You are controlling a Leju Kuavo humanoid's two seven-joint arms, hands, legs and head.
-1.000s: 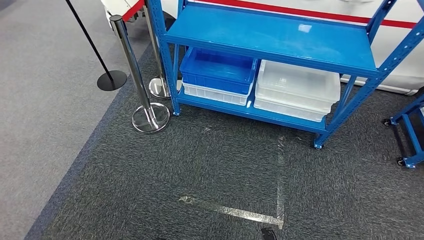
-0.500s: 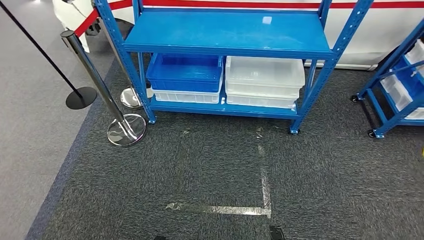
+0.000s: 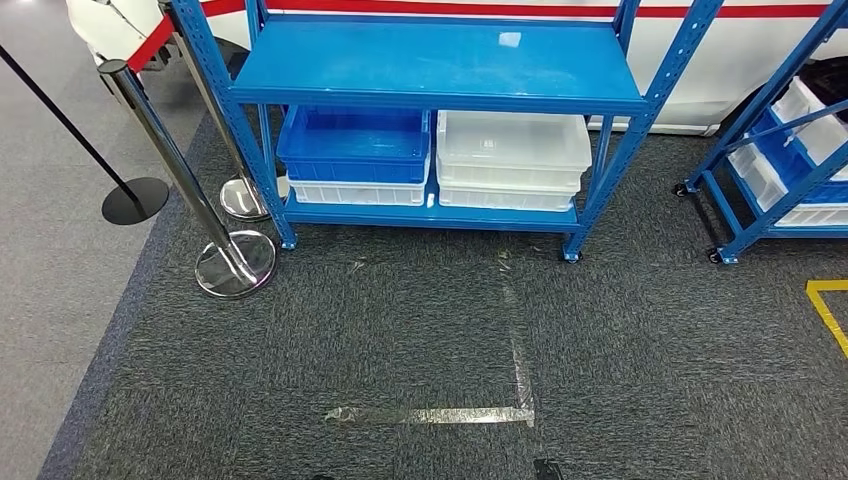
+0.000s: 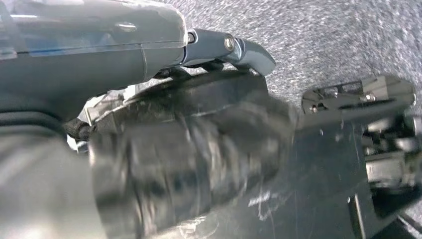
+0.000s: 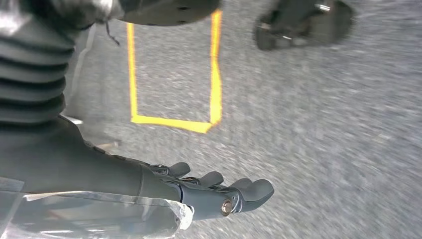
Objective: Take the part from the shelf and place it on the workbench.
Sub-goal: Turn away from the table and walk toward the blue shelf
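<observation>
From my remote seat, the head view looks down on a blue shelf (image 3: 440,65) standing on dark carpet (image 3: 640,340), its upper deck bare. On its lower deck a blue bin (image 3: 352,145) sits stacked on a white tray at left, with stacked clear bins (image 3: 512,150) just beside it at right. I cannot make out the part in any bin. Two chrome stanchions (image 3: 215,215) stand near the shelf's left legs, and a second blue rack (image 3: 790,150) holding white bins stands far right. Silver tape (image 3: 470,412) marks a corner on the carpet near me; yellow tape (image 3: 828,310) shows at the right edge. The right hand (image 5: 219,191) hangs over the carpet, fingers stretched out and holding nothing. The left hand (image 4: 219,50) is blurred; I cannot tell whether it is released or clenched.
</observation>
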